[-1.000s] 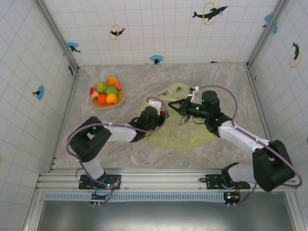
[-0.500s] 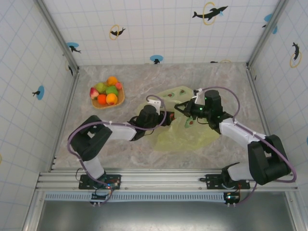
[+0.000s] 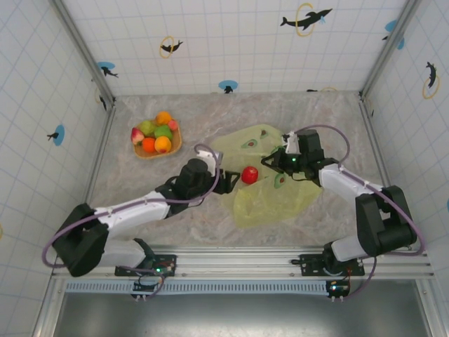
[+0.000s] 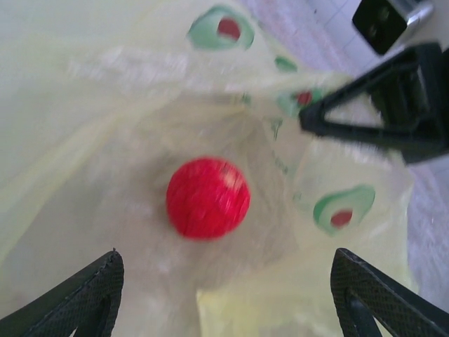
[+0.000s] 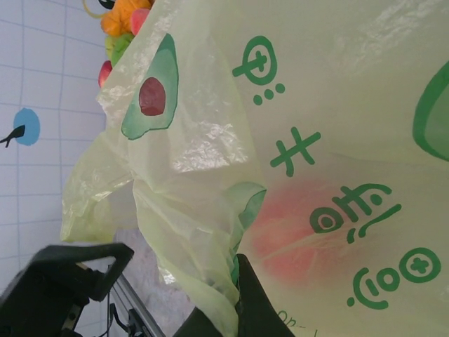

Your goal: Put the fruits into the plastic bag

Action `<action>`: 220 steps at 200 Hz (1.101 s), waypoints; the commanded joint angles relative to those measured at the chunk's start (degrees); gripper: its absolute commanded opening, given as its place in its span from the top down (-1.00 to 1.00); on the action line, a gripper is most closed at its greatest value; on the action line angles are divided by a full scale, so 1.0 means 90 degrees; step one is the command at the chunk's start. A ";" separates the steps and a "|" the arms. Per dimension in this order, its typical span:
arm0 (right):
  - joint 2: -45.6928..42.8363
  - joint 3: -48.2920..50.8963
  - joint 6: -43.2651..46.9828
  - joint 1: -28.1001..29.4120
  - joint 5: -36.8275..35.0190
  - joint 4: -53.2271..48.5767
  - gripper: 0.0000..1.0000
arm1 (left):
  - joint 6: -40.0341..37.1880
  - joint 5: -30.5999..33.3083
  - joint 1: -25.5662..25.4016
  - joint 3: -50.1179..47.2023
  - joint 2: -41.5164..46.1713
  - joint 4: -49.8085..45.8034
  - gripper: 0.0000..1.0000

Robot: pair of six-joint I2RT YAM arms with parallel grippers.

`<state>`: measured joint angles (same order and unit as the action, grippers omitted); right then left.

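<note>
A red fruit (image 3: 250, 175) lies loose just inside the mouth of the yellow-green plastic bag (image 3: 277, 200). My left gripper (image 3: 229, 181) is open just left of it, not touching. In the left wrist view the red fruit (image 4: 208, 199) rests on the bag's film (image 4: 105, 140) ahead of my spread fingers (image 4: 84, 302). My right gripper (image 3: 266, 163) is shut on the bag's upper edge and holds it raised. The right wrist view has its jaws (image 5: 238, 281) pinching bunched plastic (image 5: 210, 175), with the red fruit (image 5: 295, 232) glowing through. Several other fruits (image 3: 156, 135) sit in a tray.
The woven tray (image 3: 173, 147) of fruits stands at the back left of the marble table, near the left wall. Tiled walls close the table on three sides. The arm bases and a metal rail (image 3: 231, 263) run along the near edge.
My left gripper has opened wider and drawn back left out of the bag, leaving the red fruit inside the mouth. The right gripper shifted slightly right, still holding the bag edge.
</note>
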<state>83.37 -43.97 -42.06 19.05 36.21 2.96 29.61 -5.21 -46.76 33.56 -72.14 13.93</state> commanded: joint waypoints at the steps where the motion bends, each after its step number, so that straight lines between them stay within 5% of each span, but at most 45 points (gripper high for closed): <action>1: 0.0110 -0.0290 0.0123 -0.0019 -0.0010 -0.0033 1.00 | 0.0485 -0.0082 0.0053 -0.0518 0.0514 -0.0699 -0.56; 71: 0.0268 -0.0418 0.0037 -0.0017 0.0044 0.0091 1.00 | 0.1484 -0.0057 0.0001 -0.0824 -0.0454 0.0247 -0.39; 123: 0.0099 -0.0367 0.0104 -0.0019 -0.0015 0.0004 1.00 | 0.1525 -0.0123 -0.0077 -0.0476 -0.1436 0.0795 0.28; 147: 0.0063 -0.0563 0.0524 -0.0024 -0.0227 -0.0498 1.00 | 0.1536 -0.0554 -0.0086 -0.0456 -0.1456 0.1049 0.80; 165: -0.0012 -0.0866 0.1146 -0.0018 -0.0703 -0.1207 1.00 | 0.1509 -0.0923 -0.0087 -0.0387 -0.1146 0.0945 0.99; 220: -0.0380 -0.1834 0.2550 0.0001 -0.2519 -0.3086 1.00 | 0.1707 -0.1720 -0.0068 0.0043 0.0227 0.0493 1.00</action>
<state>83.00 -56.58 -26.13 19.07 22.79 -15.59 43.72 -15.97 -46.98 30.70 -73.60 19.53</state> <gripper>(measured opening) 0.041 0.041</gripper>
